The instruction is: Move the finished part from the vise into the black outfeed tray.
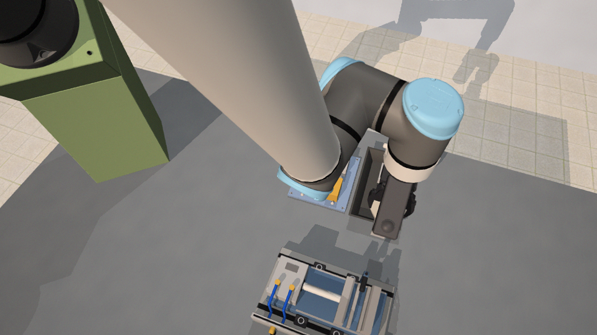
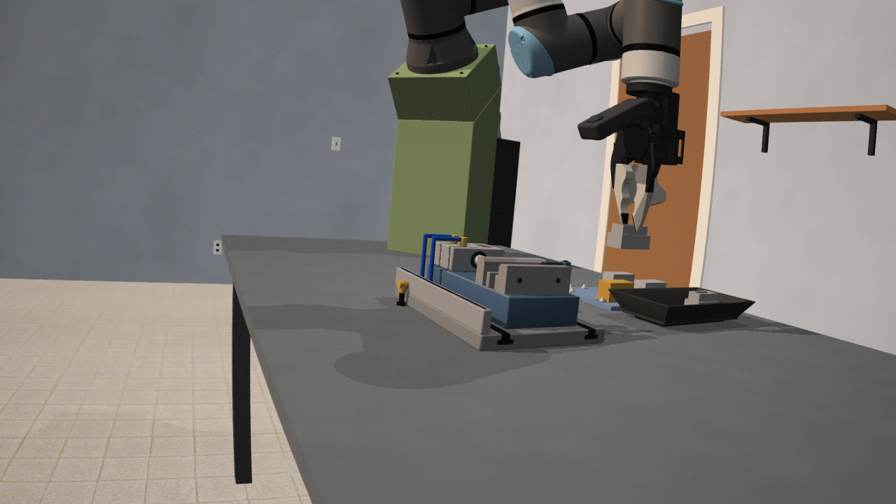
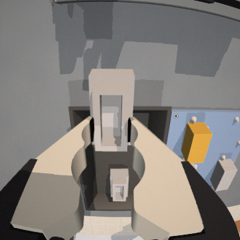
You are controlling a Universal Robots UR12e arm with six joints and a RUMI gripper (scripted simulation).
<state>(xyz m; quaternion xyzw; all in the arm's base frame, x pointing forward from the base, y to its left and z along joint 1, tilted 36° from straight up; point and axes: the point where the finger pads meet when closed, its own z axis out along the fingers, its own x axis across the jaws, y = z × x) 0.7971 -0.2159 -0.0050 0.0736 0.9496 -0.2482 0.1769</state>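
Note:
My gripper point(image 3: 111, 119) is shut on the finished part point(image 3: 111, 110), a pale grey block with a pocket on top. In the exterior view the gripper point(image 2: 633, 219) holds the part point(image 2: 627, 237) well above the table, over the near end of the black outfeed tray point(image 2: 681, 305). In the wrist view the tray point(image 3: 113, 173) lies below the fingers with another pocketed block point(image 3: 119, 184) inside it. The vise point(image 1: 328, 300) stands with nothing between its jaws; it also shows in the side view point(image 2: 501, 288).
A blue fixture plate point(image 3: 209, 147) lies beside the tray with an orange block point(image 3: 197, 141) and a grey block point(image 3: 224, 174) on it. The green robot pedestal point(image 1: 59, 80) stands at the table's far left.

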